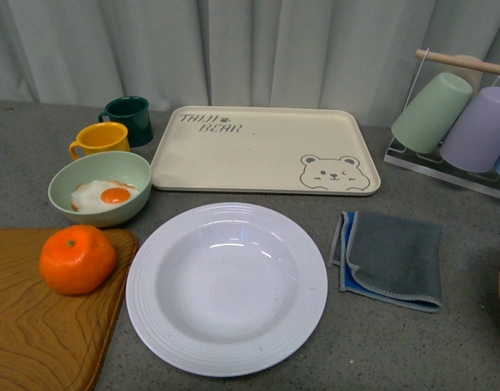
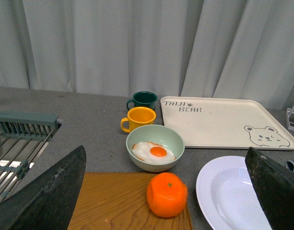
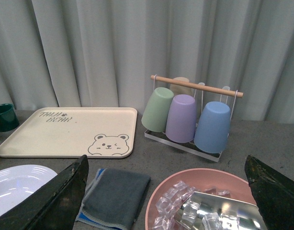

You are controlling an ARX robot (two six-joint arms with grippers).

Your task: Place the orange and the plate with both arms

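Orange-skinned and round, the orange (image 1: 77, 259) sits on the far right corner of a wooden board (image 1: 38, 334), just left of the white plate (image 1: 226, 289) that lies flat on the grey table (image 1: 445, 342) in front of the cream bear tray (image 1: 258, 147). Behind the orange a pale green bowl (image 1: 67, 177) holds a fried egg (image 1: 106, 195), and in the right wrist view a pink bowl (image 3: 199, 169) holds ice cubes (image 3: 173, 199). Both the left gripper (image 2: 165, 158) and the right gripper (image 3: 166, 160) hang above the table with jaws spread wide, gripping nothing
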